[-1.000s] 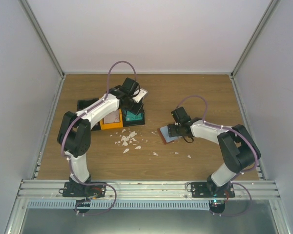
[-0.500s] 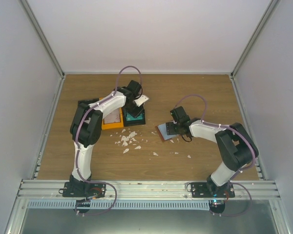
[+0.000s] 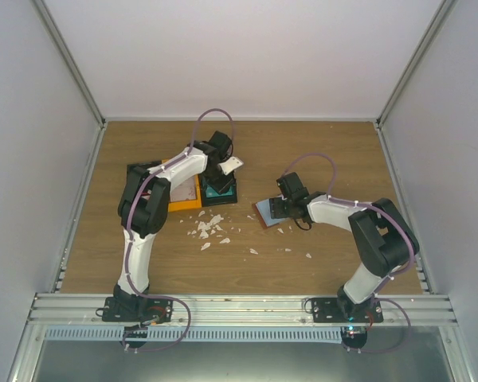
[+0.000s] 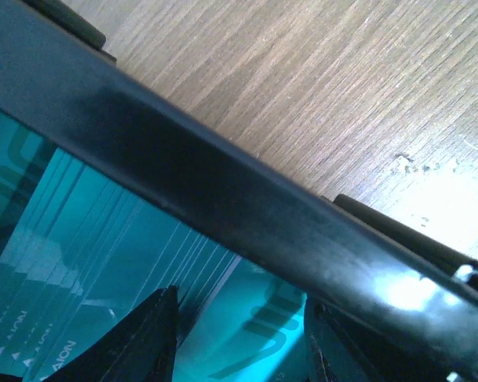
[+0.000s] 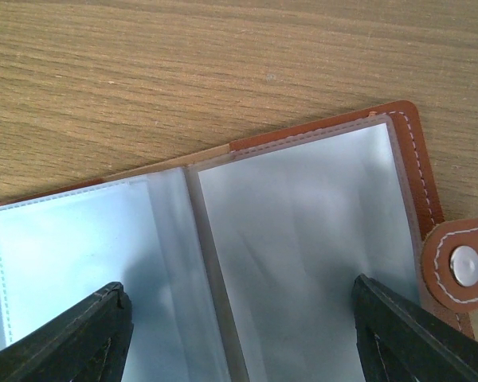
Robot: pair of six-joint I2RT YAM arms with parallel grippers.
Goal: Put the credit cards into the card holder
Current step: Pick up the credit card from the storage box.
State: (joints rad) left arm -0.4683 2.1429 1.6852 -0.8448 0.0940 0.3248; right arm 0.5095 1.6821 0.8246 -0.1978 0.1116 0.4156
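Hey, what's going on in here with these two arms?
Two robot arms are filing cards. The left gripper is down at the black bin of teal credit cards. The right gripper hovers open over the brown card holder lying open on the table, its visible pockets empty.

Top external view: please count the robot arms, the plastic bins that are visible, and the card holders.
White-and-black robot arms, left and right: 2
Plastic bins, one orange, two black: 3
Open reddish-brown leather-like card holder: 1
Total: 6
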